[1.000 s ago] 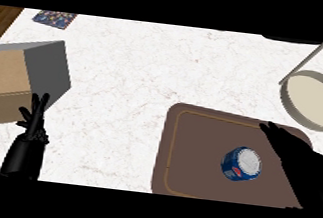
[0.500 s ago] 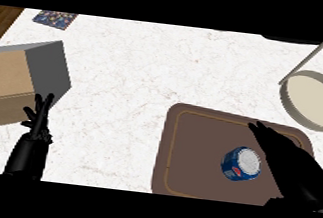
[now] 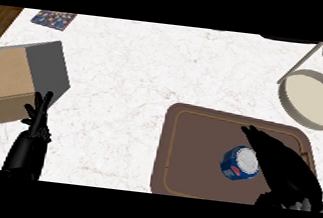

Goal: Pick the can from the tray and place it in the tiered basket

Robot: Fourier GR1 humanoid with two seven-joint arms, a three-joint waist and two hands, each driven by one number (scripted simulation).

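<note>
A blue can (image 3: 238,164) with a white top stands on the brown tray (image 3: 196,155) at the lower right of the head view. My right hand (image 3: 281,162) is over the tray just right of the can, fingers straight and pointing up the picture, close beside or touching the can's right side. It is open and partly covers the can's edge. The tiered basket (image 3: 313,95), with cream round trays in a grey frame, stands at the upper right beyond the tray. My left hand (image 3: 37,119) rests open at the lower left, fingers up.
A tan cardboard box (image 3: 11,81) with a grey flap sits at the left edge beside my left hand. A small patterned item (image 3: 53,18) lies at the far upper left. White marbled counter (image 3: 154,75) spreads between box and tray.
My right hand has slid left and down across the tray toward the can, now at its right side. The left hand has barely shifted.
</note>
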